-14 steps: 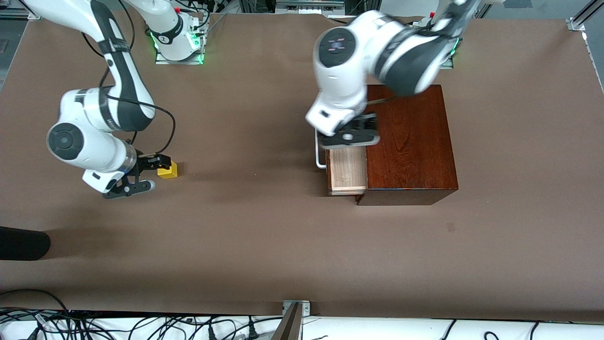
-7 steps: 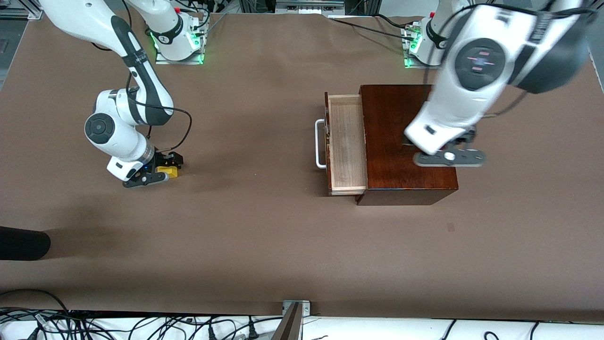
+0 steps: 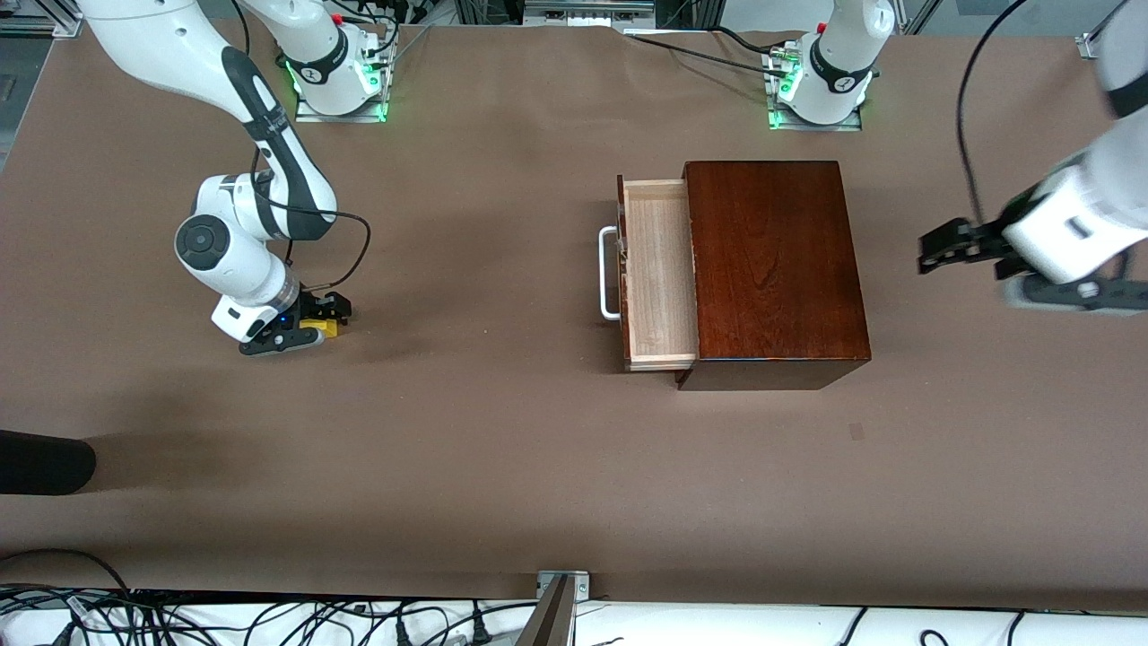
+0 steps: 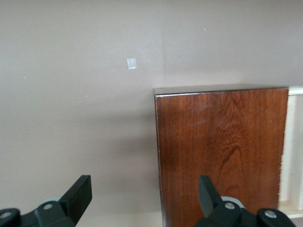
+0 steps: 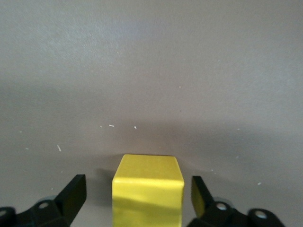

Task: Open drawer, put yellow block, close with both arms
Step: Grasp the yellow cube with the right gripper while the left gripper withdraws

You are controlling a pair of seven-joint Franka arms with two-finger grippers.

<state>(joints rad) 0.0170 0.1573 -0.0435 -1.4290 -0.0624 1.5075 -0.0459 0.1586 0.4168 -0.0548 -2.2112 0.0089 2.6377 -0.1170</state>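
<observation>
Start with the table (image 3: 502, 467): it is a wide brown surface with plenty of bare room between the two work areas. The dark wooden box (image 3: 776, 269) stands toward the left arm's end of the table. Its drawer (image 3: 659, 269) is pulled out, with the white handle (image 3: 609, 285) pointing at 9 o'clock in the front view. The pale tray inside looks empty.

The left gripper (image 3: 964, 247) hangs over bare table at 3 o'clock from the box, well apart from it. Its fingers (image 4: 78, 196) are spread wide and hold nothing.

The right gripper (image 3: 314, 321) is low at the table, toward the right arm's end. The yellow block (image 5: 147, 189) sits on the table between its two fingers (image 5: 71, 194), which stand open with a gap on each side of the block. Nothing is gripped yet.

Handling notes:
- Judge the block to be light and rigid, with smooth flat faces. Squeeze two opposite side faces squarely; a corner hold would likely let it twist or slip.
- Keep the block centred between the fingers before you close, so it is not pushed sideways.
- The path from the block to the drawer runs toward 3 o'clock over bare table, with nothing in the way.
- The drawer opening is narrow, bounded by its dark front (image 3: 621, 269) and the box edge. Lower the block straight down and clear of both.
</observation>
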